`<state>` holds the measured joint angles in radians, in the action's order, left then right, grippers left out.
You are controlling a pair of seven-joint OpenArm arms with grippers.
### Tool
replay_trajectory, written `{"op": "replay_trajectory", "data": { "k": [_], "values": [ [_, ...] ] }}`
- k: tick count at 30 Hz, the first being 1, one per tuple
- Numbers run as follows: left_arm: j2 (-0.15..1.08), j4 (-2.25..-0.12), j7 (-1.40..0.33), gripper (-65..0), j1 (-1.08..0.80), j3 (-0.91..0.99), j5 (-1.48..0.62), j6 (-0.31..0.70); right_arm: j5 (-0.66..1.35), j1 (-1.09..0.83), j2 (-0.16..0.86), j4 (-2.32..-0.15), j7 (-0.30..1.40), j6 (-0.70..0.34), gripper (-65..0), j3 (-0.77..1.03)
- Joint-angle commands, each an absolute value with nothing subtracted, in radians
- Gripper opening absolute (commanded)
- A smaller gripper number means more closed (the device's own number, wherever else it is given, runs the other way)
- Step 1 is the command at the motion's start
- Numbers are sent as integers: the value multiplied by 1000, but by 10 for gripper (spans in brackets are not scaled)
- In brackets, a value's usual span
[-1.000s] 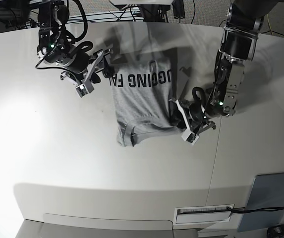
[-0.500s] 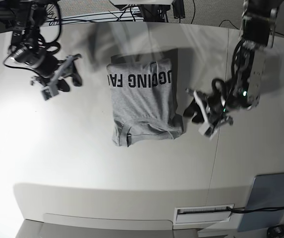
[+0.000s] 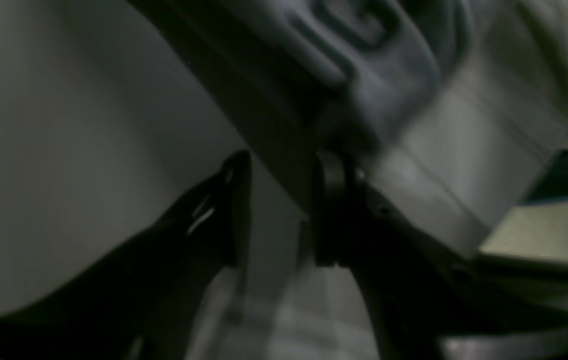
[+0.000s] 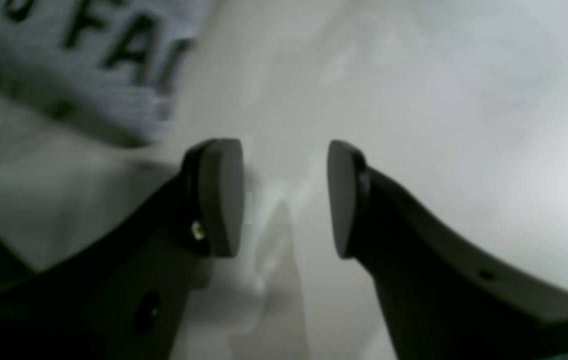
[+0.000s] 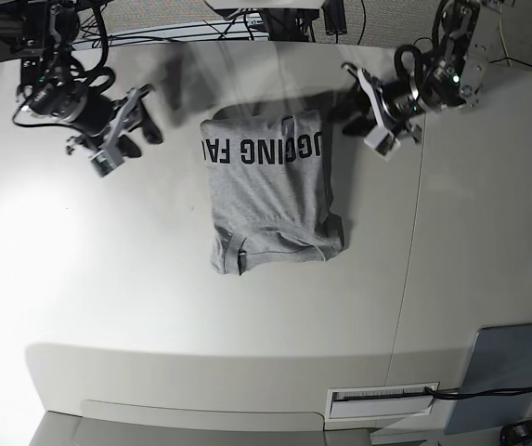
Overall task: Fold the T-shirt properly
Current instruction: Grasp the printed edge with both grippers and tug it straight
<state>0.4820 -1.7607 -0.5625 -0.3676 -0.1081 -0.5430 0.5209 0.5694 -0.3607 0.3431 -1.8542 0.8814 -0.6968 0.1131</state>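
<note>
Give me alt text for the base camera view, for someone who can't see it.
A grey T-shirt lies folded into a rectangle on a white table, black lettering facing up. The right gripper and the left gripper hover either side of its far end, jaws open, holding nothing.

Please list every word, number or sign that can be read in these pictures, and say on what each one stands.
"UGGING FA": black capitals on the grey T-shirt, base view; the line is cut off at both folded edges.
"FA": the same print, right wrist view, above the open right hand; the letters beside it are cut off.
Left wrist view: dark, blurred print; unreadable.
Label strip at the table's front edge: too small to read.
</note>
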Motion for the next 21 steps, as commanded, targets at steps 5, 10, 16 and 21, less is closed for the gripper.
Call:
{"op": "replay_trajectory", "data": {
  "k": [5, 10, 16, 21],
  "values": [
    [490, -1779, -538, -451, -388, -101, -670, 548, 519, -357, 354, -1871, 801, -698, -381, 34],
    [473, -1779, -539, -451, -382, -101, -722, 570, 466, -349, 319, -1870, 766, -698, -381, -14],
    [403, -1779, -541, -451, -382, -101, -665, 490, 396, -346, 258, -1869, 724, -698, -381, -25],
    [368, -1779, -542, -451, -382, -101, -632, 493, 365, -329, 241, -1848, 704, -698, -381, -25]
  ]
}}
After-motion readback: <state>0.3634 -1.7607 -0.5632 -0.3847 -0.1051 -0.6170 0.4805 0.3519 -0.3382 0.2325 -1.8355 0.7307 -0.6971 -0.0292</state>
